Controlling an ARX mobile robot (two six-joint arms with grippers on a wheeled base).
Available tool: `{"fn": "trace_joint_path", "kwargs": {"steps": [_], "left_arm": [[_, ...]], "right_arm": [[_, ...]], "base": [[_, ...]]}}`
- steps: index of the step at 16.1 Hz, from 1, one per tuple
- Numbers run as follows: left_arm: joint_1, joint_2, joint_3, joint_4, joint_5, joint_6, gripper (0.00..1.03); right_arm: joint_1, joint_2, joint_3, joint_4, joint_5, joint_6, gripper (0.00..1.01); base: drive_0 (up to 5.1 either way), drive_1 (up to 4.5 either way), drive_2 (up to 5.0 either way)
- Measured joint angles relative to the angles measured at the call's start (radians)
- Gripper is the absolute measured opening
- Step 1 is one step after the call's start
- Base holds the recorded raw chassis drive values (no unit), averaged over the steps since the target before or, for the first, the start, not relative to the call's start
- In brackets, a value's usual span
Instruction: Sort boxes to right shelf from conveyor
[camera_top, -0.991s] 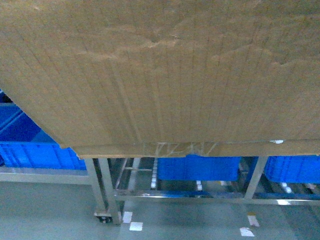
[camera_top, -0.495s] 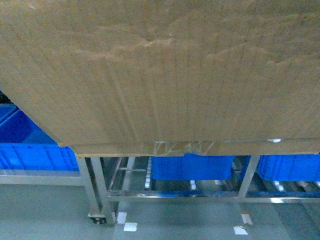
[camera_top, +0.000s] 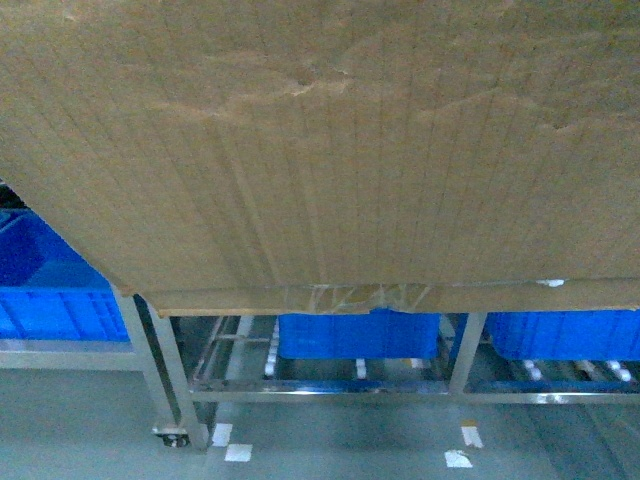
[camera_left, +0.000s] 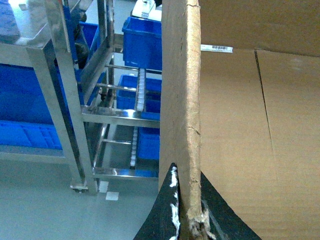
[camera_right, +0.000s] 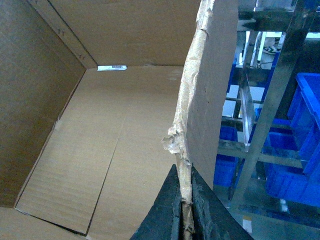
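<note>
Box (camera_top: 330, 150) fills head view; wrist cams show left fingers (camera_left: 186, 210), right fingers (camera_right: 184, 210) clamping torn walls. Rack (camera_top: 300, 385), blue crates (camera_top: 355, 335) at 6 o'clock.

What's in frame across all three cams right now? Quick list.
cardboard box: one, brown, held up and filling most of the head view; open inside seen by both wrist cameras
white label strip: one, inside the box by the far fold
clear tape: on the box's bottom seam
metal rack: silver frame with rails and white rollers, behind and below the box
blue crates: several, on the rack's levels and to the left
white floor markers: a few, on the grey floor by the rack's legs
left hand: black, shut on the box's left wall edge
right hand: black, shut on the right wall's torn edge
</note>
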Motion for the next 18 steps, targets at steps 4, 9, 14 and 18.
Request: {"fn": "trace_joint_path", "kwargs": {"steps": [4,9,14,18], "left_arm": [[0.0,0.0,0.0,0.0,-0.001,0.0,0.02],[0.0,0.0,0.0,0.0,-0.001,0.0,0.02],[0.0,0.0,0.0,0.0,-0.001,0.0,0.02],[0.0,-0.002,0.0,0.004,-0.001,0.0,0.02]], "right_arm": [[0.0,0.0,0.0,0.0,0.001,0.0,0.02],[0.0,0.0,0.0,0.0,0.0,0.0,0.02],[0.0,0.0,0.0,0.0,0.0,0.0,0.02],[0.0,0.0,0.0,0.005,0.0,0.0,0.02]], "base": [[0.0,0.0,0.0],[0.0,0.0,0.0],[0.0,0.0,0.0],[0.0,0.0,0.0]]}}
